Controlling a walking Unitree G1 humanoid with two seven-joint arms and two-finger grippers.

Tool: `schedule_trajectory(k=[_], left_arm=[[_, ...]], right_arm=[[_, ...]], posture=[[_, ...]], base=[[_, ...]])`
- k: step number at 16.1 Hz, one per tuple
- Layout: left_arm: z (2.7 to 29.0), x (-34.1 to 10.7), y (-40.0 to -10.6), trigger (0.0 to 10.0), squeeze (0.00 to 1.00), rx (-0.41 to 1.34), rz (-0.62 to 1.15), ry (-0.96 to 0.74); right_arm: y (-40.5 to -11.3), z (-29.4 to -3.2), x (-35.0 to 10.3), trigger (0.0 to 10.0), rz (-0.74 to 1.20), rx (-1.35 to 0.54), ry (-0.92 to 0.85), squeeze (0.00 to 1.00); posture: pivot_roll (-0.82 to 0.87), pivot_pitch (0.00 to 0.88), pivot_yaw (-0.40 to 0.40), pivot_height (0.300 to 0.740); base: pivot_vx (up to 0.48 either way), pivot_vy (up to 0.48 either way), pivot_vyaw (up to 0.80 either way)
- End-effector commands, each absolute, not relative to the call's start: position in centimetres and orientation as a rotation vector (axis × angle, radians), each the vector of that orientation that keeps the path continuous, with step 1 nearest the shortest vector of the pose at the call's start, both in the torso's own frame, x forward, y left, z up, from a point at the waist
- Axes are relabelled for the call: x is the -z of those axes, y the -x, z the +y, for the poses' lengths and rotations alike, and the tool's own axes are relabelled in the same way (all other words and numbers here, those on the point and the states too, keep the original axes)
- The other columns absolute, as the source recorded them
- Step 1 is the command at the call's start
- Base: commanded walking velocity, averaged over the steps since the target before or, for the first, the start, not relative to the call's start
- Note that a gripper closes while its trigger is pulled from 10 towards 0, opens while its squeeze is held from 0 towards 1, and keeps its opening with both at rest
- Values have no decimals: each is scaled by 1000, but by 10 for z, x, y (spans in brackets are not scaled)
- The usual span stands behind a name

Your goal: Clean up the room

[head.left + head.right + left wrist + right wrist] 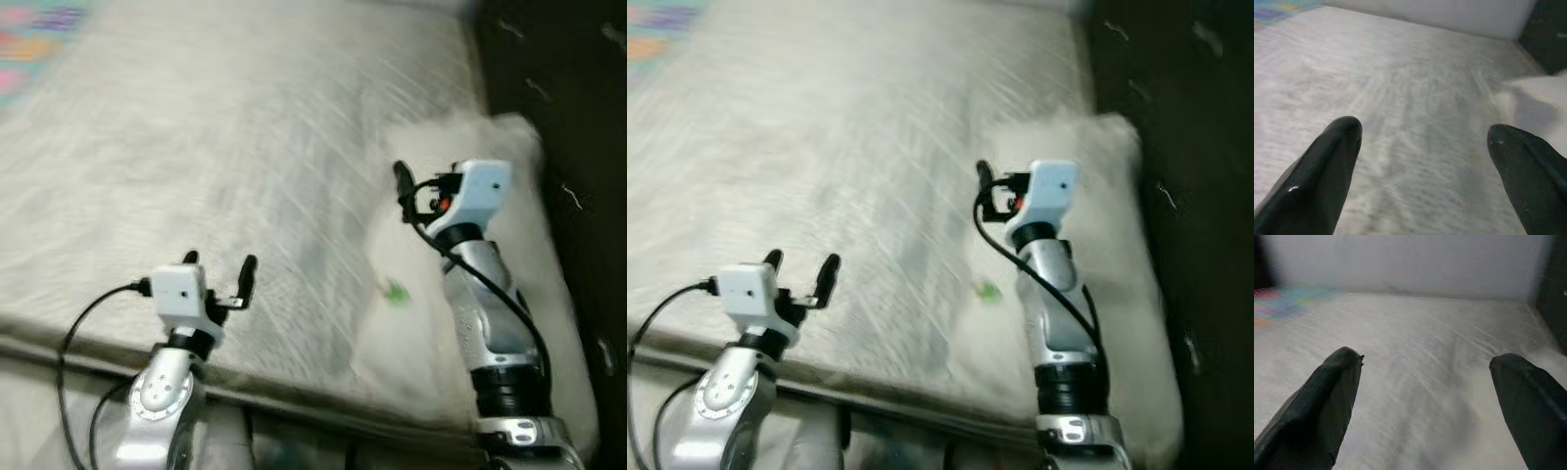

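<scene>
L gripper (pixel 1422 142) & R gripper (pixel 1425 367) wide open, empty, over bed (pixel 245 147)

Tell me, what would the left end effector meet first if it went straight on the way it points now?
Probably the bed. The left end effector, fingers open, points low across the pale sheet, and nothing lies between. Depth is unclear in the blur.

Bare white mattress (pixel 225 157) with faint quilted lines, blurred. Colourful cloth (pixel 34 39) at far left corner of bed. Dark wall (pixel 578 117) along bed's right edge. White wall (pixel 1415 264) beyond far edge. Cream bed base (pixel 39 411) under near edge.
</scene>
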State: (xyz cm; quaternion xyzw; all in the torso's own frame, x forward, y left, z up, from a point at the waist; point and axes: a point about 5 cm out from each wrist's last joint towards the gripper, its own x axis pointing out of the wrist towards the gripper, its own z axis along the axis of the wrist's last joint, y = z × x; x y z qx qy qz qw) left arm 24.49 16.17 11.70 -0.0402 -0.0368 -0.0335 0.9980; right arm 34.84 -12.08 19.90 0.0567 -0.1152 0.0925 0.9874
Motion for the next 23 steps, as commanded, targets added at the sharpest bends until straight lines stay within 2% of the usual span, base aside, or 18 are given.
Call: schedule_trajectory(k=[1,14,18,23], left_arm=[[152,-118,-248,10000,0,101,-72,86],[151,-118,-247,10000,0,104,-66,93],[152,-116,-248,10000,0,84,-48,114],[146,-118,-252,10000,0,105,-63,129]], right_arm=[[-347,-139,-192,10000,-212,-124,-90,0],[-345,-138,-189,10000,-236,-137,-31,0],[-344,-133,-177,10000,-159,-158,-95,0],[-339,-124,-154,10000,-64,-176,-68,0]], posture=[[96,174,-65,733],[100,173,-64,740],[100,173,-64,740],[93,173,-66,740]], base=[[0,0,0],[0,0,0],[0,0,0],[0,49,0]])
